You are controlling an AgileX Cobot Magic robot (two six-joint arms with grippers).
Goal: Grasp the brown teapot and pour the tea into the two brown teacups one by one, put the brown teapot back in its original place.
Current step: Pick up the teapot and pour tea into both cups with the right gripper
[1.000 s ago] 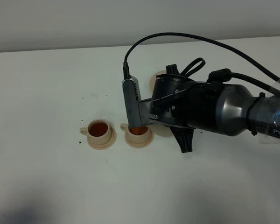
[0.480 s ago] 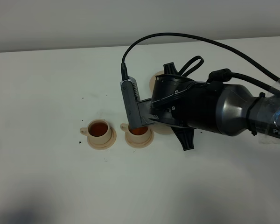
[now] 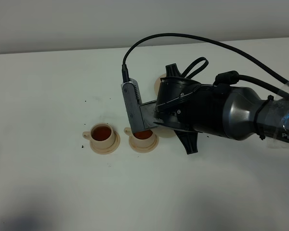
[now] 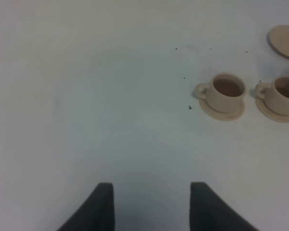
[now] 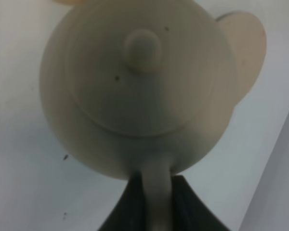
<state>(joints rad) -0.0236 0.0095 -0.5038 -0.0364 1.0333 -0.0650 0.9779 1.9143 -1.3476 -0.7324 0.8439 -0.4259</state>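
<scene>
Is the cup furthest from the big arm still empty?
No, that teacup on its saucer already holds reddish-brown tea.

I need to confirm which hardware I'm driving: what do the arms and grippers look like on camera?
The right arm is a glossy dark grey and black cylinder with white lettering near the frame edge, a grey camera bar at the wrist and black cables looping overhead. The left gripper shows two matte black fingers.
</scene>
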